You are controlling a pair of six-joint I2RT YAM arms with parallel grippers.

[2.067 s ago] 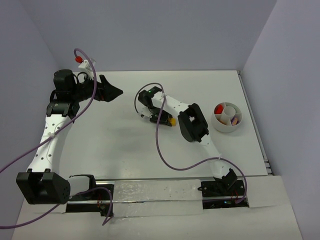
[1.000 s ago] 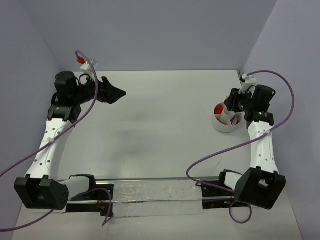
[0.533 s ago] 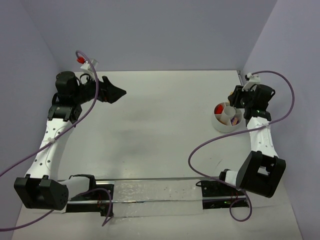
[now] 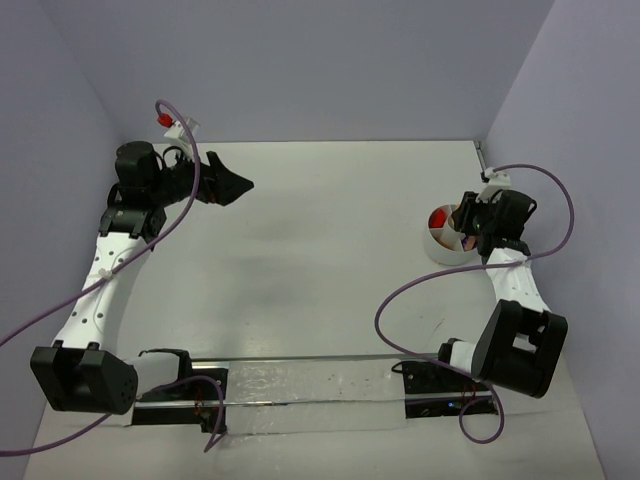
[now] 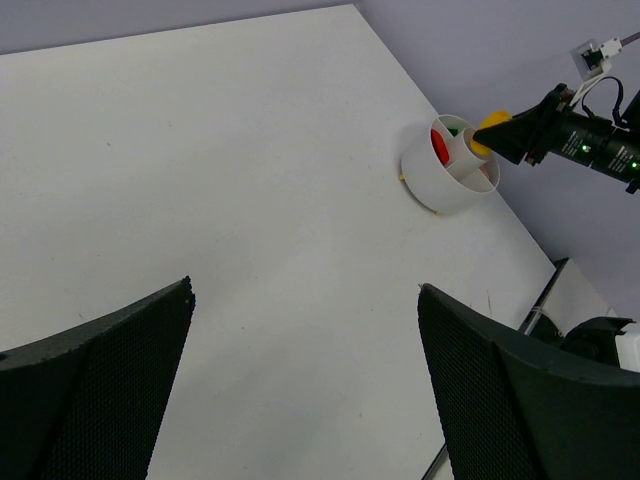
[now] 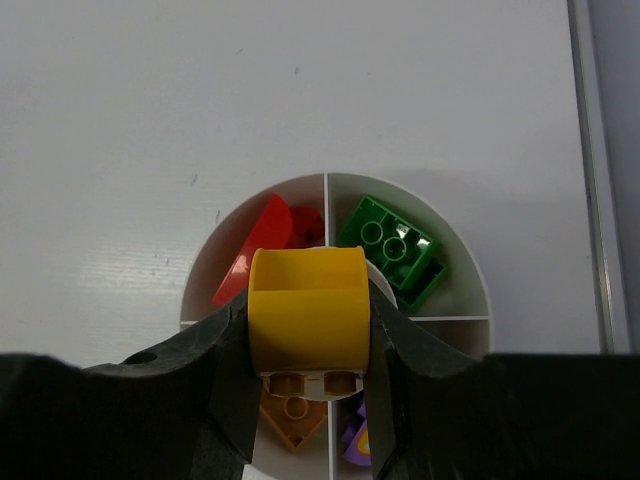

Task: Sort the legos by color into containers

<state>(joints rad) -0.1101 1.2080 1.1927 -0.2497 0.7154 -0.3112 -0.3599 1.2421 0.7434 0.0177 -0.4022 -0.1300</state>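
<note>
My right gripper (image 6: pixel 308 330) is shut on the yellow brick (image 6: pixel 306 308) and holds it right over the middle of the white divided cup (image 6: pixel 202 270). In the cup lie a red brick (image 6: pixel 262 243), a green brick (image 6: pixel 393 250), an orange-brown brick (image 6: pixel 293 413) and a purple brick (image 6: pixel 354 440), each in its own compartment. The top view shows the right gripper (image 4: pixel 470 226) over the cup (image 4: pixel 446 249) at the right. The left wrist view shows the cup (image 5: pixel 443 178) and the yellow brick (image 5: pixel 489 127) far off. My left gripper (image 4: pixel 240 184) is open and empty at the far left.
The table's right edge (image 4: pixel 502 235) runs just beyond the cup, with the side wall close behind it. A purple cable (image 4: pixel 420 285) loops from the right arm over the table near the cup.
My right arm swung from the table's middle to the cup with the yellow brick and now holds it over the cup's centre. The left arm barely moved.
</note>
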